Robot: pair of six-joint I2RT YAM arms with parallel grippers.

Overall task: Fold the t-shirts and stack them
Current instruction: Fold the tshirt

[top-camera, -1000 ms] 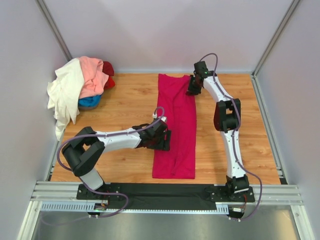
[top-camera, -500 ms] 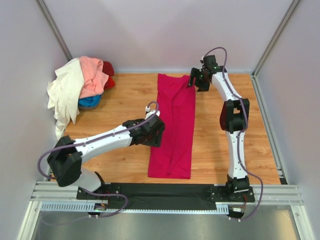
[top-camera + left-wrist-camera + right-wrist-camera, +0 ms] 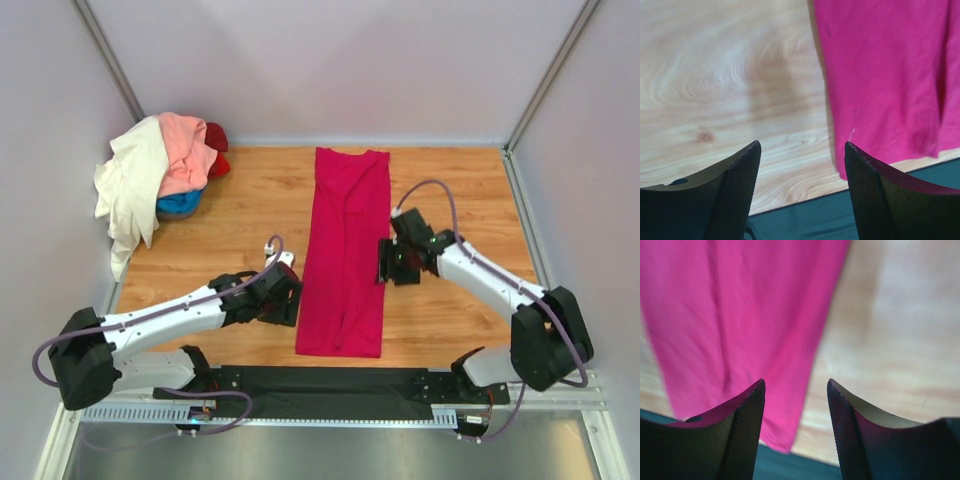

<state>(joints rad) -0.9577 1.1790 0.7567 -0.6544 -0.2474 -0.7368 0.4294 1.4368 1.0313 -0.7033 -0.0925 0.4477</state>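
Lying flat down the middle of the wooden worktop [image 3: 250,205] is the magenta t-shirt [image 3: 345,250], folded lengthwise into a narrow strip. Its collar end is at the far edge and its hem at the edge of the black mat [image 3: 330,378].

Noted the left hand [image 3: 287,298] low beside the strip's left edge, near the hem corner. The wrist view shows its fingers spread with nothing between them and bare wood below.

Noted the right hand [image 3: 385,262] at the strip's right edge, about mid-length. Its fingers are likewise parted and empty, over the cloth edge. Whether either hand touches the cloth: cannot tell.

A heap sits in the far-left corner: cream-white shirt [image 3: 130,190] draped outside, salmon pink shirt [image 3: 185,150] on top, blue shirt [image 3: 178,204] underneath, red shirt [image 3: 217,150] behind.
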